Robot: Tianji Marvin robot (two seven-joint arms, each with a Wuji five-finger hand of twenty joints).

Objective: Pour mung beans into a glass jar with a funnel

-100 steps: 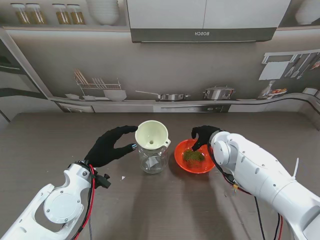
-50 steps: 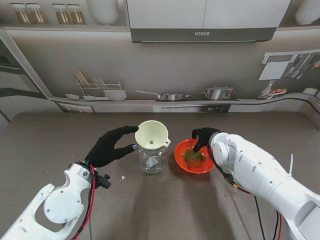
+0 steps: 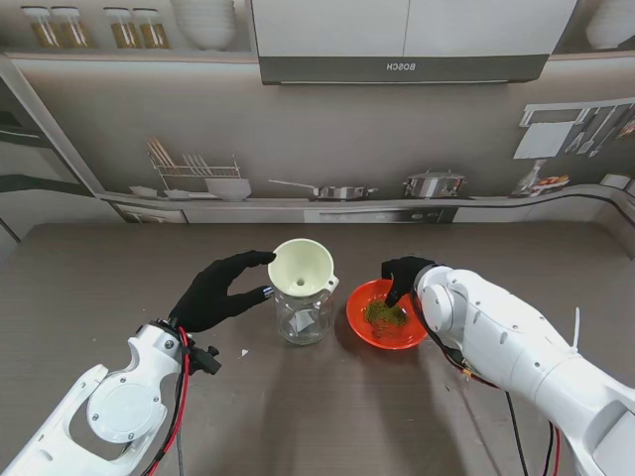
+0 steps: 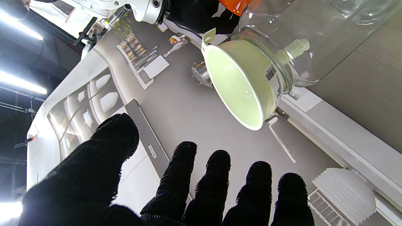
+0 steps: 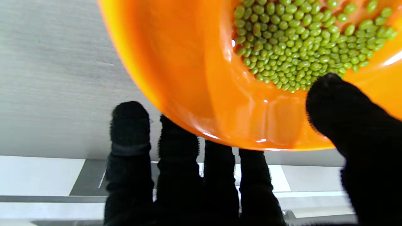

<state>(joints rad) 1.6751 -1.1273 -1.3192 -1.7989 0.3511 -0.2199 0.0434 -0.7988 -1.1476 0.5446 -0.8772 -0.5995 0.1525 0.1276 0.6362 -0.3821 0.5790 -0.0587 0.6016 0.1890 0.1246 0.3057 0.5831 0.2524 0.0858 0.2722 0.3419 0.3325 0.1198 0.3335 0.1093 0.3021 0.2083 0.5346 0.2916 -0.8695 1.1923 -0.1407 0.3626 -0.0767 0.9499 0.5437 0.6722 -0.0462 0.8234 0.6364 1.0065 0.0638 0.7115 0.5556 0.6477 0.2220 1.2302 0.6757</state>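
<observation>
A clear glass jar (image 3: 302, 319) stands mid-table with a pale cream funnel (image 3: 301, 268) seated in its mouth. My left hand (image 3: 218, 290) is just left of it, open, with its spread fingers (image 4: 216, 185) close to the jar (image 4: 317, 37) and funnel (image 4: 238, 84) but apart from them. An orange bowl (image 3: 385, 317) of green mung beans (image 3: 385, 312) sits right of the jar. My right hand (image 3: 402, 272) is closing on its far rim. There the thumb (image 5: 348, 119) lies inside the bowl (image 5: 194, 78) beside the beans (image 5: 298, 47), and the fingers (image 5: 179, 175) are under the rim.
A small white speck (image 3: 244, 352) lies on the brown table (image 3: 119, 278) near my left wrist. A printed kitchen backdrop (image 3: 327, 149) rises at the table's far edge. My right forearm (image 3: 516, 347) runs along the table's right side, trailing cables.
My right arm has shifted slightly, and the bowl has slid a little nearer to me. The left hand, jar and funnel have stayed put.
</observation>
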